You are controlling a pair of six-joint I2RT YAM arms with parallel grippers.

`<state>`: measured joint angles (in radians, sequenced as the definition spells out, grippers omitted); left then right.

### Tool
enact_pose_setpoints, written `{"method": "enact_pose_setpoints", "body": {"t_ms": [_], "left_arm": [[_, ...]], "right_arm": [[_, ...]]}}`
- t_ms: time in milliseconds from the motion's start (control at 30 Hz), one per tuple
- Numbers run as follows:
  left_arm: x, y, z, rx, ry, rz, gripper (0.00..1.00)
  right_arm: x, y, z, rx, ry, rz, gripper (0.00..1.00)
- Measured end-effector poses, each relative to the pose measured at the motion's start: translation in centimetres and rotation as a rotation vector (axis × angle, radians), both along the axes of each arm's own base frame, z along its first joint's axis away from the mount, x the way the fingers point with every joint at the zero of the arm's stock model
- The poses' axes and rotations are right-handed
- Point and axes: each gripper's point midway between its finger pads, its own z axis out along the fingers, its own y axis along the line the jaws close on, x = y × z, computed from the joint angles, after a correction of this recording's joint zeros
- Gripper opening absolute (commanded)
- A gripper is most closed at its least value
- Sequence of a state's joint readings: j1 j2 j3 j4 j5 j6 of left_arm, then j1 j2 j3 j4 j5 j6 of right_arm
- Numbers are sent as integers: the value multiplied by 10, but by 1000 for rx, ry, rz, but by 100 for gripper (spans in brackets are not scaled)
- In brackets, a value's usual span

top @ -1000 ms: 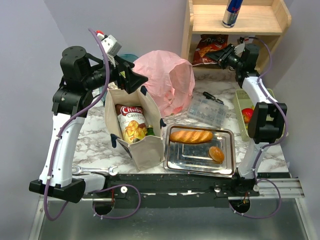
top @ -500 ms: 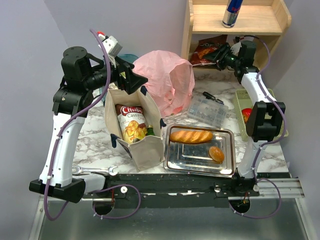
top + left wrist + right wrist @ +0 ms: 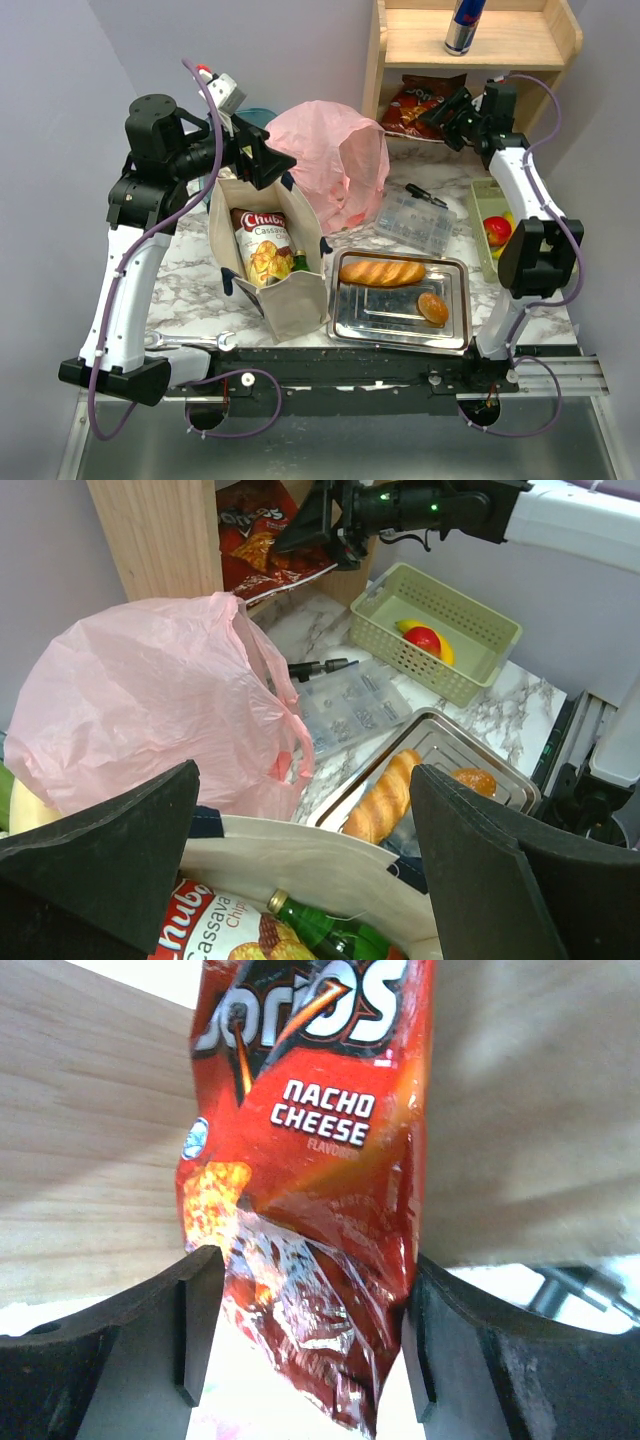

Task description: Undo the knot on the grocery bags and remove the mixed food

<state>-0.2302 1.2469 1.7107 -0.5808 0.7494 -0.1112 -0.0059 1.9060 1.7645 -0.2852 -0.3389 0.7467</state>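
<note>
The pink plastic bag (image 3: 335,160) stands behind the beige canvas tote (image 3: 290,300); its handles (image 3: 285,750) hang loose, and no tied knot shows. My left gripper (image 3: 265,160) is open and empty above the tote's back rim (image 3: 330,850). Inside the tote are a yellow cassava chip bag (image 3: 220,925) and a green bottle (image 3: 330,935). My right gripper (image 3: 440,105) is open at the shelf's lower compartment, with the red Doritos bag (image 3: 320,1160) standing between its fingers. A red apple (image 3: 423,638) and a banana lie in the green basket (image 3: 470,610).
A metal tray (image 3: 345,330) holds a baguette (image 3: 382,272) and a bun (image 3: 433,307). A clear plastic box (image 3: 415,222) and a black tool (image 3: 425,194) lie behind it. A can (image 3: 463,25) stands on the wooden shelf. A wrench (image 3: 190,342) lies at the front edge.
My right gripper has opened around the Doritos bag in the shelf's lower compartment, where it now stands upright. The right arm has swung right. The left arm has not moved.
</note>
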Motion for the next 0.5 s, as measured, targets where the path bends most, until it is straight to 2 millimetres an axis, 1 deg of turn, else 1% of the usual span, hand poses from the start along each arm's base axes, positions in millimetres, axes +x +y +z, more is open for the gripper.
{"method": "enact_pose_setpoints", "body": {"t_ms": [167, 267, 367, 433, 500], "left_arm": [[1, -1, -4, -1, 14, -2, 88], [1, -1, -6, 0, 19, -3, 88], [1, -1, -7, 0, 20, -4, 88], [1, -1, -7, 0, 20, -5, 88], [1, -1, -7, -1, 20, -6, 88]], "right_arm": [[-19, -13, -3, -35, 8, -75, 72], [-26, -19, -9, -55, -4, -102, 72], [-25, -24, -13, -91, -32, -116, 71], [-21, -29, -10, -118, -60, -131, 68], [-16, -32, -3, -141, -100, -139, 66]]}}
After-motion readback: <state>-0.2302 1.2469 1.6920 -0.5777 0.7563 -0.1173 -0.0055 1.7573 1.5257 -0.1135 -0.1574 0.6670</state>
